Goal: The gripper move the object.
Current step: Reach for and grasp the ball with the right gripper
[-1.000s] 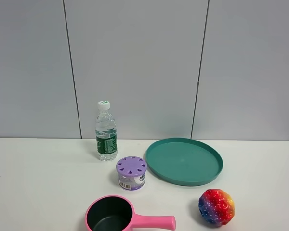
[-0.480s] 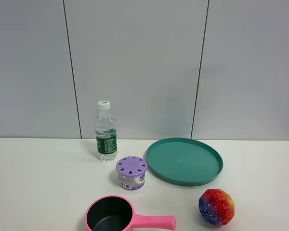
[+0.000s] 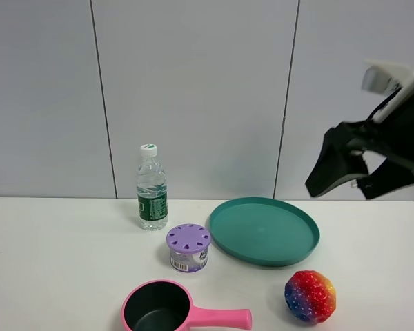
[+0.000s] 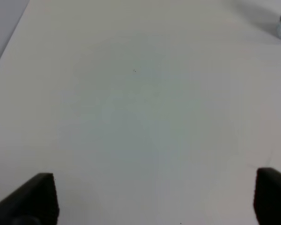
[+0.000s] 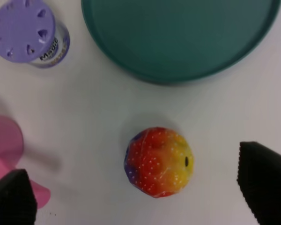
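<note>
The rainbow bumpy ball (image 3: 310, 296) sits on the white table at the front right, just in front of the teal plate. In the right wrist view the ball (image 5: 159, 161) lies between my two open fingertips. My right gripper (image 3: 345, 176) has come in from the right, high above the table and above the ball, jaws open and empty. My left gripper (image 4: 154, 199) is open over bare table; it does not show in the exterior view.
A teal plate (image 3: 229, 238) lies behind the ball. A purple-lidded can (image 3: 188, 247) stands left of it, a water bottle (image 3: 152, 188) behind that, and a pink saucepan (image 3: 167, 312) at the front edge. A grey panel wall backs the table.
My right arm has come into the exterior view from the right, high above the plate and ball. Nothing on the table has moved.
</note>
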Robot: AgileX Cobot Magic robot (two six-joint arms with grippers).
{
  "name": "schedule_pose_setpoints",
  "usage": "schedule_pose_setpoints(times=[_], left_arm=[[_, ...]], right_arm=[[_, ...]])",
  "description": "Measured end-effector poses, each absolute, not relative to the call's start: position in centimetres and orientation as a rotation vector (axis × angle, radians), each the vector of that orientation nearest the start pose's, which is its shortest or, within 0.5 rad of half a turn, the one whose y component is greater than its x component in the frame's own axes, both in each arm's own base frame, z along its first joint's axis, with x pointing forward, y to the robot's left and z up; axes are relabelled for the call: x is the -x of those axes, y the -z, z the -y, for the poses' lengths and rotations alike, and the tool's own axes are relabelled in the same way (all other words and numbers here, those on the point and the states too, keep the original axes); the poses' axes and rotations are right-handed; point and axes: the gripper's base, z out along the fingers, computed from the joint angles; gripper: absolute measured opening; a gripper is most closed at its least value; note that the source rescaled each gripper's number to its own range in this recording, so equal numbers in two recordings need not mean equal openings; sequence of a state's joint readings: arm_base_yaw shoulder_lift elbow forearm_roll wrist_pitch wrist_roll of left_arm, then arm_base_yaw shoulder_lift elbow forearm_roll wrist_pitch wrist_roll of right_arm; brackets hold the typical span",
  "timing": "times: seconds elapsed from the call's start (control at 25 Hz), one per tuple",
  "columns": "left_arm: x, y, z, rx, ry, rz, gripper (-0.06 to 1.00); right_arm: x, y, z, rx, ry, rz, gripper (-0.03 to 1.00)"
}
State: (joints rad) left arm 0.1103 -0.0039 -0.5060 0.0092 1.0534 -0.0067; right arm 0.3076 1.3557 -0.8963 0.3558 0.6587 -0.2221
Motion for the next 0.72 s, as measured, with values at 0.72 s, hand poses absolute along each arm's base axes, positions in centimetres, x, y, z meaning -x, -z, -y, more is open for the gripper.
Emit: schedule_pose_setpoints(times=[0.72], left_arm=[[0.6, -28.0, 0.0, 0.119, -0.076, -2.024, 1.0]], right_arm=[[-28.2, -17.2, -16.0, 0.51, -0.087, -2.898, 1.0]])
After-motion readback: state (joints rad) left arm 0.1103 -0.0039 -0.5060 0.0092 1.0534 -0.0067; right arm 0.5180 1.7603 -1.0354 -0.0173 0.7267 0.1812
